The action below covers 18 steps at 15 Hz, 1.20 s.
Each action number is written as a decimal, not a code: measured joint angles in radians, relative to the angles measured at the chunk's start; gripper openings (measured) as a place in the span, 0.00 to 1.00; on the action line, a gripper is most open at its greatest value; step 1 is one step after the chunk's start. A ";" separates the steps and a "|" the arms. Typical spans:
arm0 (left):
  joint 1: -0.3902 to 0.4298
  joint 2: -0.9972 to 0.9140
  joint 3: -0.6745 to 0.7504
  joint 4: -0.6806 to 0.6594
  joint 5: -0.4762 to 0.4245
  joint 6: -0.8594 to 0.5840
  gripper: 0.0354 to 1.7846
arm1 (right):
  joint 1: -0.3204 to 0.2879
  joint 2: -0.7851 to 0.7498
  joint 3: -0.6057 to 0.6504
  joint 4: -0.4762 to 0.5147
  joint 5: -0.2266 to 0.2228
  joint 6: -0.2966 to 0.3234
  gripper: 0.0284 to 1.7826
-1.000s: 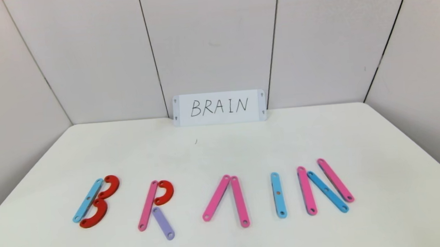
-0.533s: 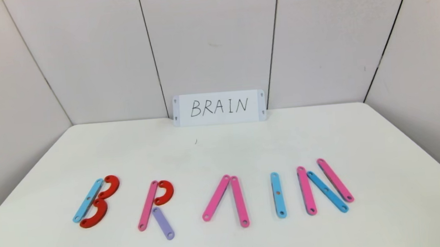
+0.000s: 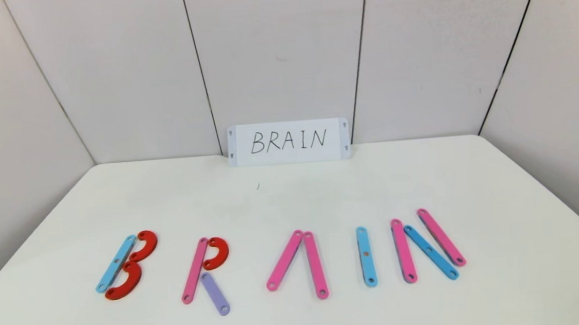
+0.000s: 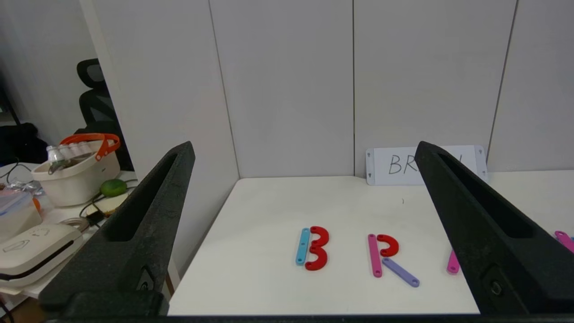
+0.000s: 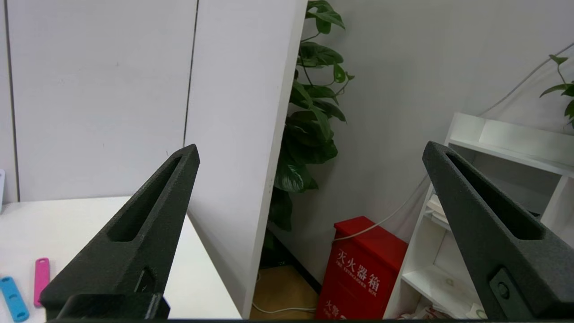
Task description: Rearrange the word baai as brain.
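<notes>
The word lies in a row along the front of the white table (image 3: pixel 293 203). B is a blue strip (image 3: pixel 115 264) with two red curves (image 3: pixel 123 285). R is a pink strip (image 3: pixel 194 270), a red curve (image 3: pixel 217 253) and a purple strip (image 3: pixel 214 293). Two leaning pink strips (image 3: pixel 284 260) form an A without a crossbar. A blue strip (image 3: pixel 366 256) is the I, and the N (image 3: pixel 431 252) is pink, blue, pink. Neither arm shows in the head view. My left gripper (image 4: pixel 305 148) hangs open before the table's near left edge, facing the B (image 4: pixel 319 253). My right gripper (image 5: pixel 311 147) is open off the table's right side.
A white card (image 3: pixel 288 142) with handwritten BRAIN leans on the back wall. White panels wall the table at the back and both sides. Beyond the left panel stands a basket (image 4: pixel 76 175). Beyond the right panel are a red box (image 5: pixel 367 269), a plant (image 5: pixel 309 134) and a shelf (image 5: pixel 493 148).
</notes>
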 joint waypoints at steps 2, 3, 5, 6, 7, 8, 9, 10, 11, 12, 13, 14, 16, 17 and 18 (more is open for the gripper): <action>-0.006 0.000 -0.049 0.067 0.000 -0.009 0.97 | 0.001 -0.034 0.005 0.027 0.004 -0.001 0.97; -0.017 0.000 -0.067 0.094 0.003 -0.008 0.97 | 0.001 -0.047 0.008 0.030 0.007 -0.001 0.97; -0.076 0.004 -0.098 0.084 0.030 0.020 0.97 | 0.001 -0.066 0.011 0.029 0.008 -0.001 0.97; -0.102 0.008 -0.112 0.082 0.054 0.043 0.97 | 0.001 -0.075 0.017 0.030 0.009 -0.001 0.97; -0.114 0.005 -0.112 0.089 0.066 0.049 0.97 | 0.001 -0.082 0.023 0.029 0.010 -0.001 0.97; -0.122 -0.006 -0.100 0.093 0.068 0.051 0.97 | 0.001 -0.087 0.028 0.030 0.010 0.000 0.97; -0.129 -0.024 -0.077 0.096 0.067 0.054 0.97 | 0.002 -0.089 0.028 0.030 0.009 0.000 0.97; -0.135 -0.044 -0.051 0.099 0.067 0.054 0.97 | 0.002 -0.090 0.029 0.030 0.008 0.000 0.97; -0.139 -0.066 -0.022 0.099 0.067 0.055 0.97 | 0.001 -0.090 0.029 0.029 0.006 0.002 0.97; -0.140 -0.092 0.011 0.098 0.069 0.056 0.97 | 0.001 -0.090 0.029 0.027 0.001 0.002 0.97; -0.141 -0.117 0.039 0.093 0.071 0.056 0.97 | 0.002 -0.090 0.029 0.021 -0.002 0.002 0.97; -0.141 -0.141 0.063 0.088 0.081 0.056 0.97 | 0.002 -0.090 0.028 0.009 0.003 0.009 0.97; -0.144 -0.186 0.128 0.044 0.134 0.077 0.97 | 0.001 -0.090 0.037 -0.069 0.020 0.009 0.97; -0.145 -0.206 0.169 -0.007 0.159 0.099 0.97 | 0.001 -0.090 0.056 -0.130 0.038 0.007 0.97; -0.145 -0.225 0.220 -0.076 0.184 0.119 0.97 | 0.001 -0.090 0.086 -0.208 0.058 0.004 0.97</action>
